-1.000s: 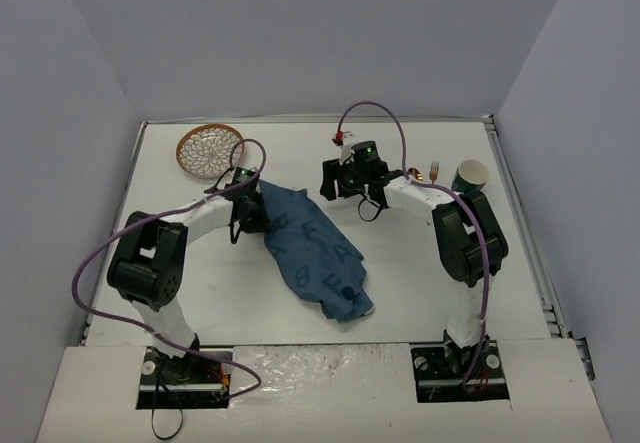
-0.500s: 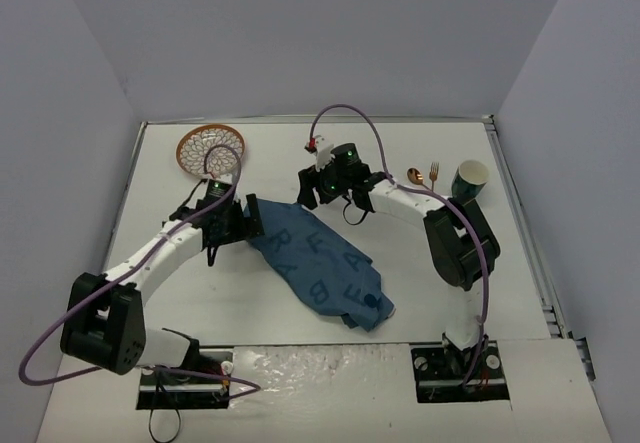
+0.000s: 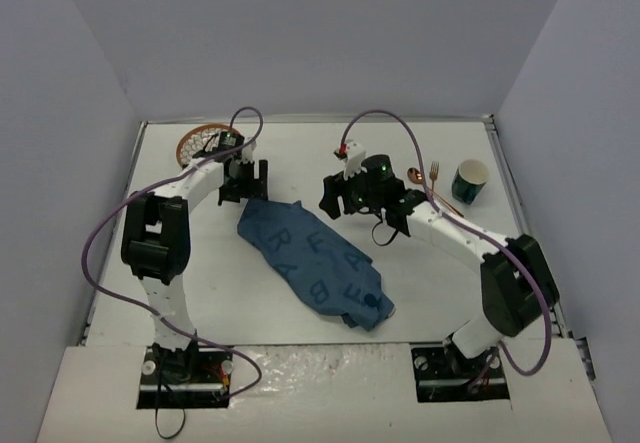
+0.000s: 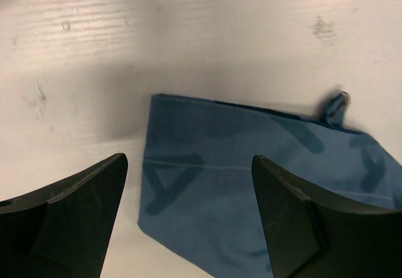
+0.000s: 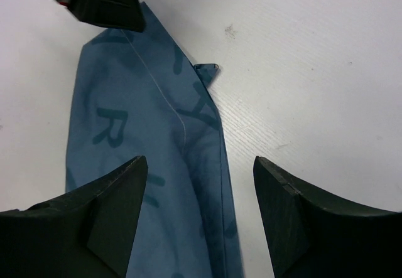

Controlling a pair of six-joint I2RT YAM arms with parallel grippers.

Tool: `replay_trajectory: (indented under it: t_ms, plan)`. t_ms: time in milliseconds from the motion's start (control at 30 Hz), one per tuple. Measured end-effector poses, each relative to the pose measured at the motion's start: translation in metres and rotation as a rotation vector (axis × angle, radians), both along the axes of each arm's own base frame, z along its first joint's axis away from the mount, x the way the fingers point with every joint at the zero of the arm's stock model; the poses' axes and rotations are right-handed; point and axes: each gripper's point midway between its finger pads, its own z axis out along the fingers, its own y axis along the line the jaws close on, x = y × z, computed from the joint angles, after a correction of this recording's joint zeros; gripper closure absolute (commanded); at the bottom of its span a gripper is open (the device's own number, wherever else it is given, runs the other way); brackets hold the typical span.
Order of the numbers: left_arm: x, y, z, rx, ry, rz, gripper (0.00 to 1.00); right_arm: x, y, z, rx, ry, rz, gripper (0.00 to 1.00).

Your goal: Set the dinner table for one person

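The dark blue letter-printed cloth placemat [image 3: 312, 263] lies crumpled and partly folded on the white dinner table [image 3: 430, 283], running diagonally from mid-left to near centre. My left gripper [image 3: 246, 179] hovers open just beyond the cloth's far left corner; in the left wrist view the cloth [image 4: 251, 165] lies below the open gripper [image 4: 188, 218], untouched. My right gripper [image 3: 338, 195] is open over the cloth's far right edge; that folded edge [image 5: 217, 165] runs between its spread fingers [image 5: 119, 209], with nothing gripped.
A round orange-rimmed patterned plate [image 3: 196, 143] sits at the far left, partly hidden by the left arm. A copper spoon [image 3: 415, 175] and fork [image 3: 435, 172] lie at the far right beside a dark green cup [image 3: 469, 180]. Grey walls enclose the table.
The left gripper opened, let go of the cloth and drew back toward the far side near the plate. The cloth dropped flatter on the table. The right gripper rose.
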Motion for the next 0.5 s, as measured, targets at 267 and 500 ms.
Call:
replay_trajectory:
  t_ms: [267,500]
  plan:
    - [0.009,0.019,-0.028,0.024,0.097,-0.060,0.30,-0.019,-0.015,0.030,0.051,-0.059,-0.029,0.33]
    - [0.005,0.009,-0.031,0.004,0.116,-0.124,0.39,-0.024,-0.022,0.016,0.028,-0.030,-0.048,0.33]
